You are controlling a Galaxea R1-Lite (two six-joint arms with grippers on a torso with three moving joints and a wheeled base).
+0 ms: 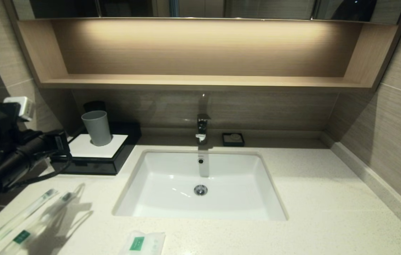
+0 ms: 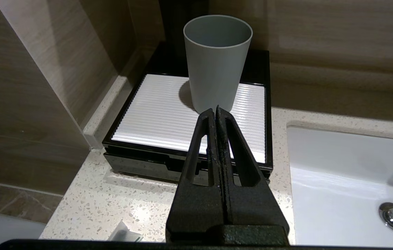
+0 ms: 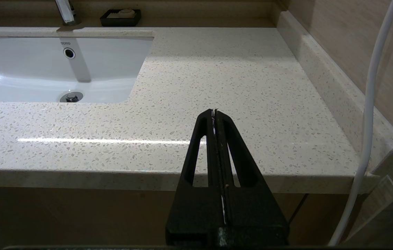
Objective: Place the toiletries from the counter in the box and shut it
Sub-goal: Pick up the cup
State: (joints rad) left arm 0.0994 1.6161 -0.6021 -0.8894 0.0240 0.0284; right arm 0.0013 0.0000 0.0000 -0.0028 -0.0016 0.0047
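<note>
The box [image 2: 154, 118], low, black and rectangular with a ribbed white top panel and a glossy shallow drawer front that sits flush and closed, stands at the back left corner of the counter [image 1: 327, 198], against the wall and just left of the sink [image 1: 200, 184]. A plain grey cup [image 2: 217, 62], smooth and slightly tapered, stands upright on the white panel toward its rear. Near the counter's front left edge lie two toothbrushes [image 1: 27, 223], long, thin and clear-wrapped, side by side on a slant, each with a green label whose print is too small to read. Beside them, in front of the sink, lies a flat white sachet [image 1: 143, 243] with a green square label, likewise unreadable. The counter is pale cream speckled stone; the inset white basin bears the word TOTO by its overflow hole, under a chrome tap [image 1: 202, 129]. A small black soap dish [image 1: 233, 139] sits behind the sink. The left gripper [image 2: 215, 111] hovers before the box, fingers pressed together, holding nothing. The right gripper [image 3: 214, 113] hangs off the counter's front right edge, fingers likewise together.
</note>
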